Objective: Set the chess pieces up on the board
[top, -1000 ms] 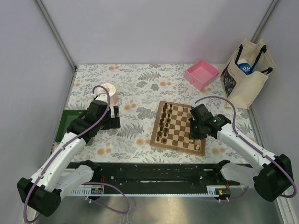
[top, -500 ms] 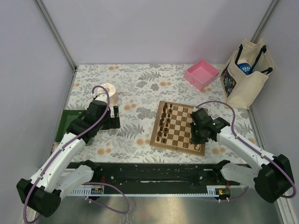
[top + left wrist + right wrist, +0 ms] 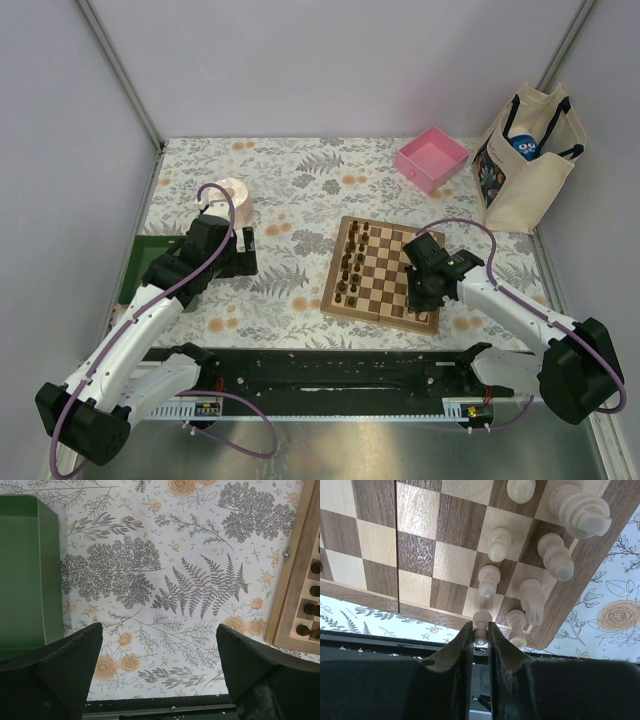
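Placement step, right arm: your right gripper is clamped on a pale pawn, with both fingers pressed to the piece's sides at the near edge of the board. Whether the pawn's base rests on the wood or hangs just above it cannot be told from the wrist view. Other pale chessmen stand in two ordered rows along the board's right side, some close to the held pawn. The dark chessmen line the board's left columns in the overhead view. Your left gripper hangs with jaws wide apart and nothing between them, above the floral tablecloth, between the green tray and the board's left rim. The setup looks well advanced, since the pale side is already in ordered rows. The next move calls for keeping the pawn upright at its square at the near end of its row and releasing it there without brushing the neighbours. These pieces are small and top-heavy, and a nudge would likely tip them.
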Tool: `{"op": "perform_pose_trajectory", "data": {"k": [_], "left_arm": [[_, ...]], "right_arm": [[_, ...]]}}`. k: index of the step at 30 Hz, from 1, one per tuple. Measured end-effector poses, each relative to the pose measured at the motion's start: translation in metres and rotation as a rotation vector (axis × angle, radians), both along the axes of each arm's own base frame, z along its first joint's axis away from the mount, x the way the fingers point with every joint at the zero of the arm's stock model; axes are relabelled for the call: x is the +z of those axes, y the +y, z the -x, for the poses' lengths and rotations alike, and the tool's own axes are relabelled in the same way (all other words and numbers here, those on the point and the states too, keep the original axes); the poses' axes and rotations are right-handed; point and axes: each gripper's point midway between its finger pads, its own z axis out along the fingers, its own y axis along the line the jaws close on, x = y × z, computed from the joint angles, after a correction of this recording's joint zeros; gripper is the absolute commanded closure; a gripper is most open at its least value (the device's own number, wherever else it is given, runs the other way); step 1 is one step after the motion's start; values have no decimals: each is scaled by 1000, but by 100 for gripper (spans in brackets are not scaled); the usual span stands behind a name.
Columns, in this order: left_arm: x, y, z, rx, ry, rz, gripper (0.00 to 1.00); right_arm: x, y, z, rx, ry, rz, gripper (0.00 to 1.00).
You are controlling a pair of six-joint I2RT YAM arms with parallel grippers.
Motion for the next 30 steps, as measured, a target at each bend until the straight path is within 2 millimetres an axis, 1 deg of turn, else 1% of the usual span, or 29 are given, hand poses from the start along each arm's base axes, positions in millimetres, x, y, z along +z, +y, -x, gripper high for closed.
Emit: {"op": "perform_pose_trajectory", "data": {"k": [13, 17, 19, 21, 24, 27, 29, 30], "left_arm": [[0, 0, 0, 0, 0, 0, 1], [0, 0, 0, 0, 0, 0, 1], [0, 0, 0, 0, 0, 0, 1], [0, 0, 0, 0, 0, 0, 1], [0, 0, 0, 0, 0, 0, 1], [0, 0, 0, 0, 0, 0, 1], [0, 0, 0, 0, 0, 0, 1], [0, 0, 0, 0, 0, 0, 1]], "right_arm": [[-6, 1, -2, 1, 9, 6, 83], [-8, 1, -2, 1, 13, 8, 80], [-8, 1, -2, 1, 15, 10, 78], [-9, 1, -2, 1, 16, 10, 70], [-9, 1, -2, 1, 16, 10, 65], [-9, 1, -2, 2, 16, 11, 64], [-8, 1, -2, 4, 14, 11, 60], [-8, 1, -2, 5, 13, 10, 60]]}}
